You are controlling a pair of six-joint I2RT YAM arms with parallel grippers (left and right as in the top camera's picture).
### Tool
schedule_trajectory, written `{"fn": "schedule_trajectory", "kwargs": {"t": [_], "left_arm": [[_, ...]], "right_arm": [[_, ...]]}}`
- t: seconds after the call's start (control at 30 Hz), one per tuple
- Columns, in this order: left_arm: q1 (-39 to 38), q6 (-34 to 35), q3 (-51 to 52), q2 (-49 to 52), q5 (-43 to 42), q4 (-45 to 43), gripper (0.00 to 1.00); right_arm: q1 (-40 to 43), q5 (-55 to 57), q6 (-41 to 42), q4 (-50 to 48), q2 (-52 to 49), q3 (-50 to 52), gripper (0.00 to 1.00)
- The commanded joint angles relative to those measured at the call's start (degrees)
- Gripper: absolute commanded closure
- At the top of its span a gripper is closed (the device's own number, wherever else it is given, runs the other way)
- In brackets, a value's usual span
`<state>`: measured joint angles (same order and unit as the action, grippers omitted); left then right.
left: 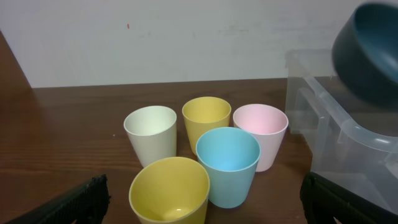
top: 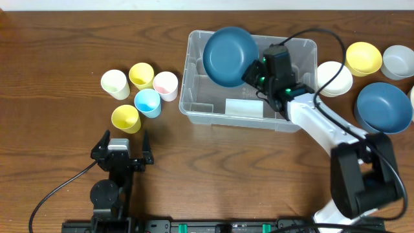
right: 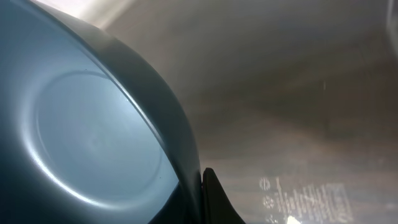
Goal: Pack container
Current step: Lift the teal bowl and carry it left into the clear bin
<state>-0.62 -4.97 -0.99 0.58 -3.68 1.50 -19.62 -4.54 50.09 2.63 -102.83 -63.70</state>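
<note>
The clear container (top: 187,77) stands at the table's middle back, with a pale label (top: 244,108) on its floor. My right gripper (top: 250,73) is shut on the rim of a dark blue bowl (top: 229,55) and holds it tilted over the container's back left part. In the right wrist view the bowl (right: 93,137) fills the left side, with a black finger (right: 214,199) pressed against its wall. My left gripper (top: 121,145) stands open near the front edge, with nothing between its fingers (left: 81,199). The left wrist view shows the container (left: 336,137) and the bowl (left: 370,53) at the right.
Several cups stand in a cluster left of the container: white (top: 115,83), yellow (top: 141,75), pink (top: 165,85), light blue (top: 147,101) and a second yellow cup (top: 126,118). Right of the container are a white bowl (top: 333,77), a yellow one (top: 363,58), a grey one (top: 398,61) and a blue one (top: 383,107).
</note>
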Motion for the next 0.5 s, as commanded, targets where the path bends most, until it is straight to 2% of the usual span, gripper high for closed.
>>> {"fn": "schedule_trajectory", "kwargs": {"t": [0.0,0.13,0.3,0.4,0.47], "left_arm": [[0.2,-0.8,0.8,-0.3,-0.8,2.2,0.02],[0.2,-0.8,0.8,-0.3,-0.8,2.2,0.02],[0.2,-0.8,0.8,-0.3,-0.8,2.2,0.02],[0.2,-0.8,0.8,-0.3,-0.8,2.2,0.02],[0.2,-0.8,0.8,-0.3,-0.8,2.2,0.02]], "right_arm": [[-1.5,-2.4,3.7,-0.1,-2.8,-1.7,0.97],[-2.6,-2.4,3.7,0.0,-5.0,-1.7,0.96],[-2.8,-2.1,3.7,2.2,-5.2,-1.7,0.82],[-2.7,-1.9,3.7,4.1,-5.2,-1.7,0.79],[-2.7,-1.7,3.7,5.0,-5.2,-1.7,0.74]]}}
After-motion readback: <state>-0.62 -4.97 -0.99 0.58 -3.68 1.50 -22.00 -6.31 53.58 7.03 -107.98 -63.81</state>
